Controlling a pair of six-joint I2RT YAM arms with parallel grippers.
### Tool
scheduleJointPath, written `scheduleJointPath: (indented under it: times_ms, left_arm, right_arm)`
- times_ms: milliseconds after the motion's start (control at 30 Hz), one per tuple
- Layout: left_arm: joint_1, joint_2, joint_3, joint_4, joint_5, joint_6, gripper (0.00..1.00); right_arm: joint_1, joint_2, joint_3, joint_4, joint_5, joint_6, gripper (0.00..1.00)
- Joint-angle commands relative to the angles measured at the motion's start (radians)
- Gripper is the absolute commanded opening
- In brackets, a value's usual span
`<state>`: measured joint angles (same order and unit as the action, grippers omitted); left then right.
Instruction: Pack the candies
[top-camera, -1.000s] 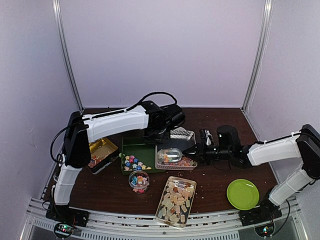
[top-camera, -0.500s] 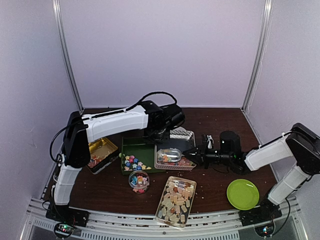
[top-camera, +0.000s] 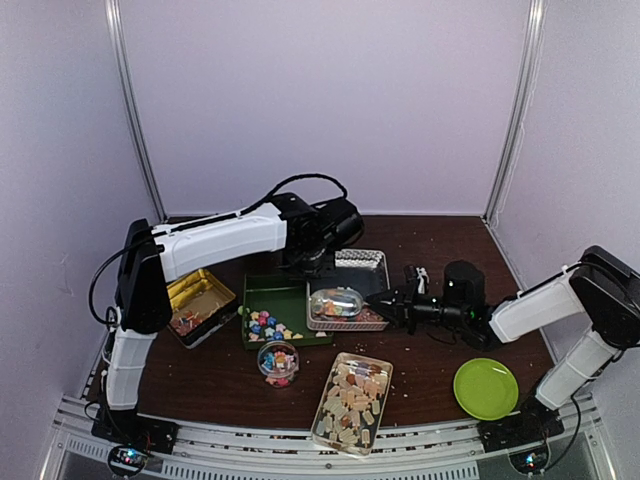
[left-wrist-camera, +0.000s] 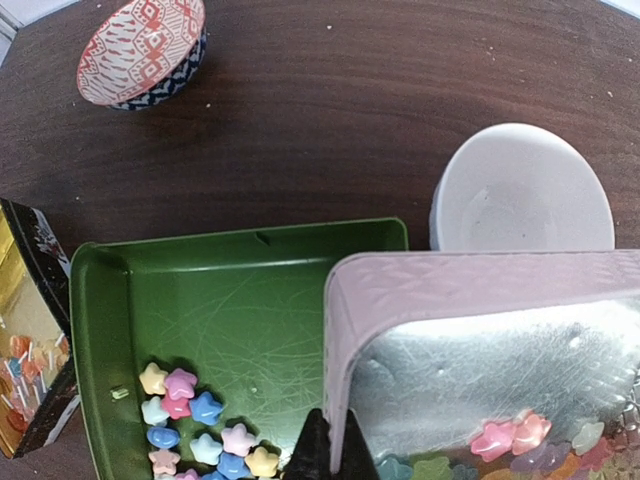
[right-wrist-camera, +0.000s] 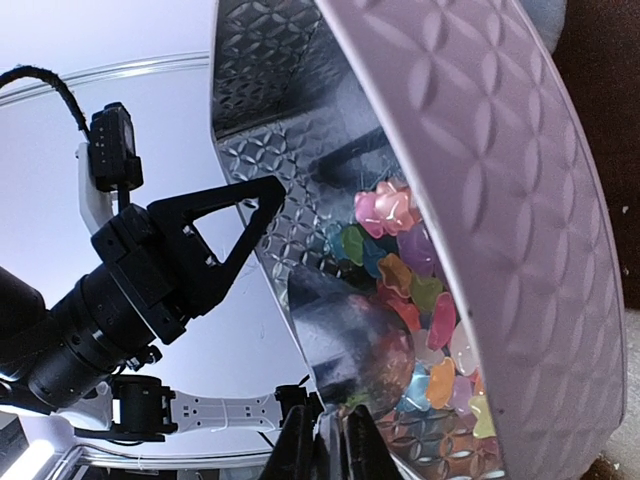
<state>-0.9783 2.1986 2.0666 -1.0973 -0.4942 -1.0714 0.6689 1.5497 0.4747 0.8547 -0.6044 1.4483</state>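
Pastel star candies (left-wrist-camera: 195, 430) lie in a heap in the green tray (left-wrist-camera: 230, 300). More coloured candies (right-wrist-camera: 420, 300) fill the low side of the pink tray (top-camera: 370, 322) with its silver inside. My left gripper (left-wrist-camera: 335, 460) is shut on the pink tray's left rim (left-wrist-camera: 340, 330), beside the green tray. My right gripper (right-wrist-camera: 325, 445) is shut on the handle of a clear plastic scoop (right-wrist-camera: 370, 340) whose bowl rests among the candies in the pink tray. Beige chunky candies (top-camera: 352, 400) fill a clear oblong tray at the front.
A white bowl (left-wrist-camera: 520, 190) and a red-patterned bowl (left-wrist-camera: 140, 50) stand behind the trays. A gold tin (top-camera: 200, 298) sits at the left, a small clear pot of candies (top-camera: 278, 362) in front, a green plate (top-camera: 486, 388) at the right.
The left arm has drawn back and up a little with the pink tray's rim in its grip. The right gripper and scoop shifted slightly with the tray.
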Motion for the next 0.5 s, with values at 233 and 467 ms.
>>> scheduleJointPath:
  times_ms: [233,467]
  left_arm:
    - [0.011,-0.066,-0.006,0.085,-0.013,-0.037,0.00]
    - [0.013,-0.065,-0.018,0.085,-0.015,-0.045,0.00]
  right_arm:
    - [-0.014,-0.069,-0.037,0.043,-0.012,0.020,0.00]
    - [-0.018,-0.111,-0.052,0.032,-0.001,0.018,0.00]
